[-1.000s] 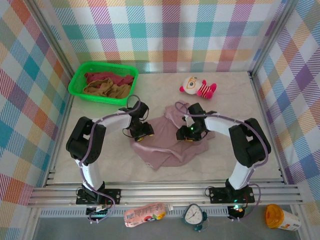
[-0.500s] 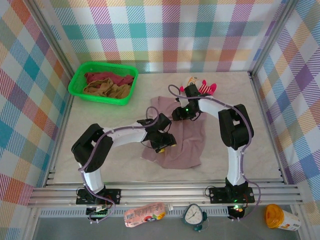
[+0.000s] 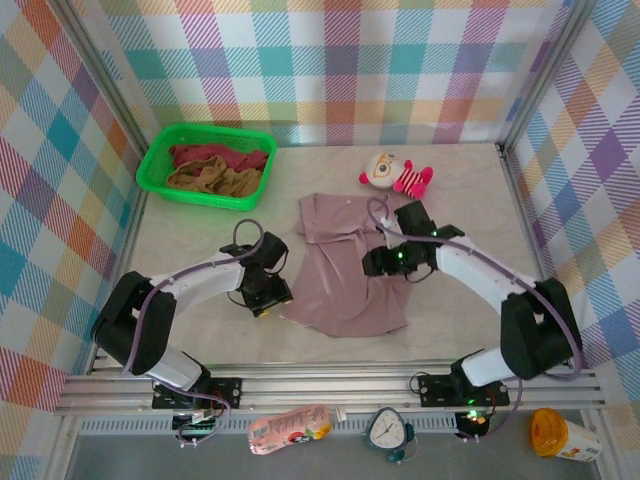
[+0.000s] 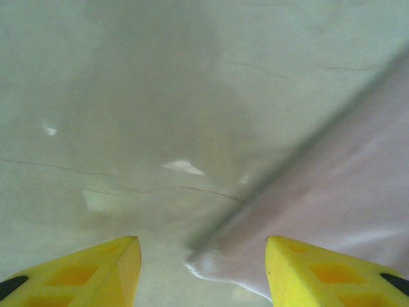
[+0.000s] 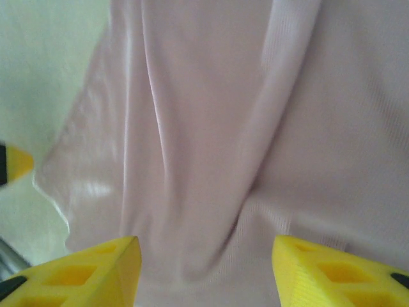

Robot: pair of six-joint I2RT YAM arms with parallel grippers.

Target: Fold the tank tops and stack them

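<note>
The left gripper [image 3: 264, 297] hung low with its jaws apart and nothing between them, just off the near-left corner of the pink top [image 3: 345, 270]. Its wrist view was blurred, so I could not tell whether one finger touched the hem or only hovered beside it. The right gripper [image 3: 390, 262] stood over the right half of the pink top, its jaws likewise parted and empty, with long soft ridges of cloth directly beneath.

The pink top lay spread and wrinkled, not yet folded. The tan top [image 3: 215, 182] and the maroon top [image 3: 215, 153] sat heaped in the basket [image 3: 150, 168], well apart from the pink top, beyond its far-left corner. I judged the task to be at an early stage.

Several things could have gone wrong from here. The corner sat off-centre between the left jaws, so a closing pinch might have met bare table or caught only one layer. If the right gripper had closed on a ridge in the middle, it would likely have bunched the cloth rather than folded it. The cloth looked thin and slippery, so dragging it could have shifted the whole piece. The plush toy [image 3: 396, 175] lay near the pink top's far edge, where a careless sweep might have knocked it.

The table [image 3: 200, 235] around the pink top was pale, glossy and faintly veined. Pastel checked walls [image 3: 330, 60] closed it in on three sides.
</note>
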